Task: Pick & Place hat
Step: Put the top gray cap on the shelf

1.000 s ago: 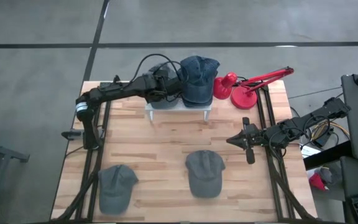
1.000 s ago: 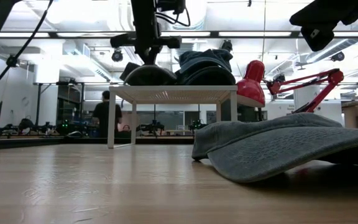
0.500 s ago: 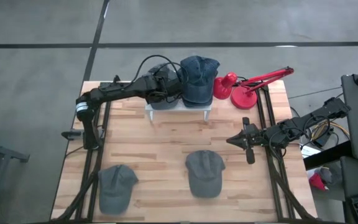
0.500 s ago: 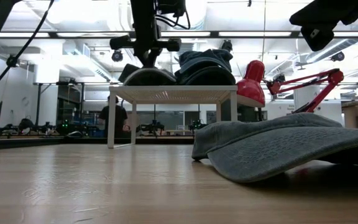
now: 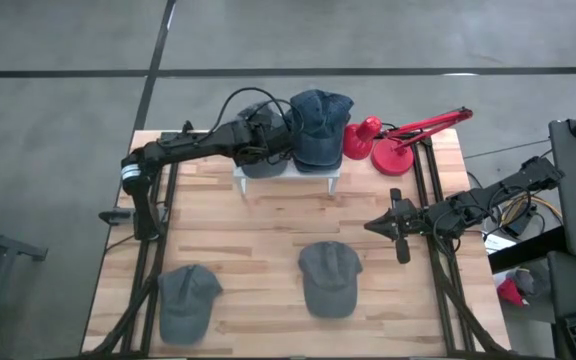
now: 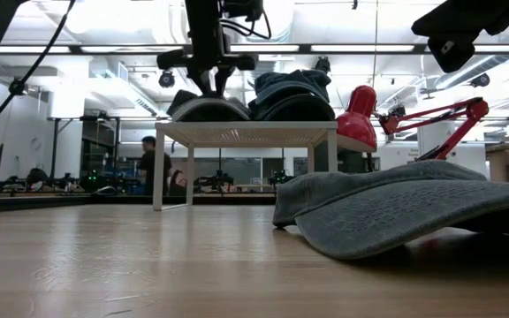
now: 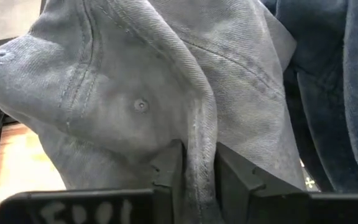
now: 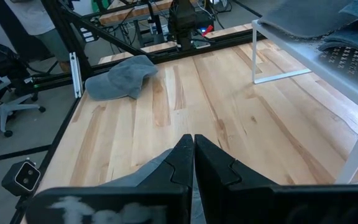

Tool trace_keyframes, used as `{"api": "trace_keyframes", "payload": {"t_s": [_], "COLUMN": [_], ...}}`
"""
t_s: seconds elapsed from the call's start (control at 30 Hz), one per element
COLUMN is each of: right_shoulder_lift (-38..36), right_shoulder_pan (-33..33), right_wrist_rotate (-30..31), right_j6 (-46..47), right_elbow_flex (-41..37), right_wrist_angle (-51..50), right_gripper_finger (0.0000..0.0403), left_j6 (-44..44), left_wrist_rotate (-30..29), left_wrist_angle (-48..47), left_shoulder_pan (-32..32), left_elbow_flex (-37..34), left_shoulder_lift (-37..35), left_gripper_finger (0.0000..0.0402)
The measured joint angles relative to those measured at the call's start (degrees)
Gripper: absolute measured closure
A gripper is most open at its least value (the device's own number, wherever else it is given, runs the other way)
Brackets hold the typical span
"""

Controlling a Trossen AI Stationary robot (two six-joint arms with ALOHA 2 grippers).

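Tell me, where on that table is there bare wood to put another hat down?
Bare wood lies between the white rack and the two grey caps near the front edge, and between those caps. The back is crowded: the rack holds hats under the left gripper, and the red lamp stands beside it.

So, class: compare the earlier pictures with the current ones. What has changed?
The left gripper has begun spreading its fingers around the fold of the grey hat on the white stand; in the room behind, a person walked. The right gripper stayed shut, and the other hats stayed put.
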Motion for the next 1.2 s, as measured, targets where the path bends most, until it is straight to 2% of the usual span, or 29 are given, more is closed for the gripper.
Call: {"api": "trace_keyframes", "payload": {"t_s": [0.27, 0.7, 1.2], "right_shoulder_lift": [0.0, 0.0, 0.0], "right_shoulder_pan": [0.0, 0.0, 0.0], "right_wrist_rotate": [0.0, 0.0, 0.0], "right_j6": [0.0, 0.0, 0.0], "right_elbow_flex": [0.0, 0.0, 0.0], "right_wrist_angle": [0.0, 0.0, 0.0], "right_gripper_finger": [0.0390, 0.0390, 0.0390], "left_j6": [1.2, 4.7, 9.5], "left_wrist_rotate": [0.0, 0.0, 2.4], "left_wrist_angle": [0.4, 1.4, 6.9], "left_shoulder_pan": [0.0, 0.0, 0.4], "left_elbow_flex": [0.4, 0.4, -4.3], "left_shoulder_lift": [-0.1, -0.9, -0.9], "left_gripper_finger": [0.0280, 0.0278, 0.0278]}}
